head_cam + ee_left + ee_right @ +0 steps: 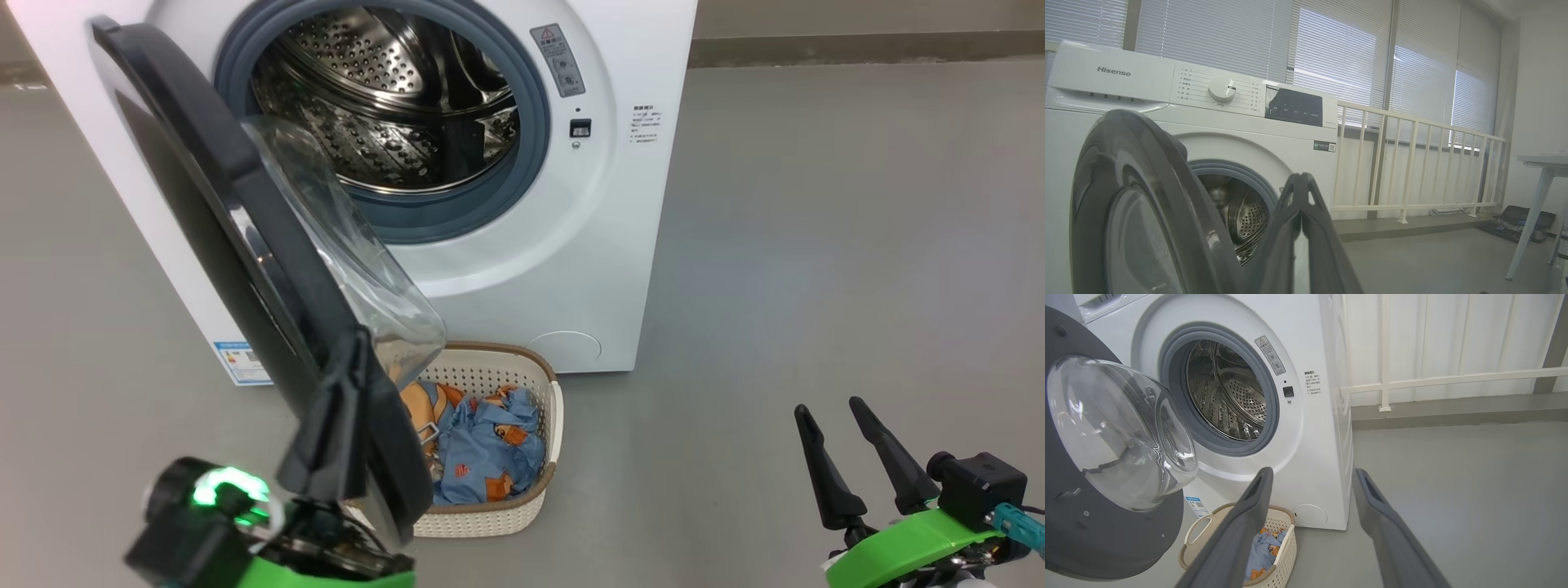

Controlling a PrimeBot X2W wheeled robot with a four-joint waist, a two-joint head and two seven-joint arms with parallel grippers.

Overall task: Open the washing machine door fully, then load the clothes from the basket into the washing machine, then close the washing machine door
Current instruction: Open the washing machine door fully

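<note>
Head view: one door [204, 163], one basket [490, 514] of clothes [490, 445], left tool [353, 351] pressed together, right tool [829, 408] apart.

Head camera up high, tilted down on the big white front-loading washing machine [571, 245] and the small cream perforated basket [490, 518] at its foot. Left wrist sits low, close behind the round glossy black door [1126, 183] (angled up at the control panel [1216, 90]). Right wrist looks in from the right; all share the steel drum [1229, 388].
</note>
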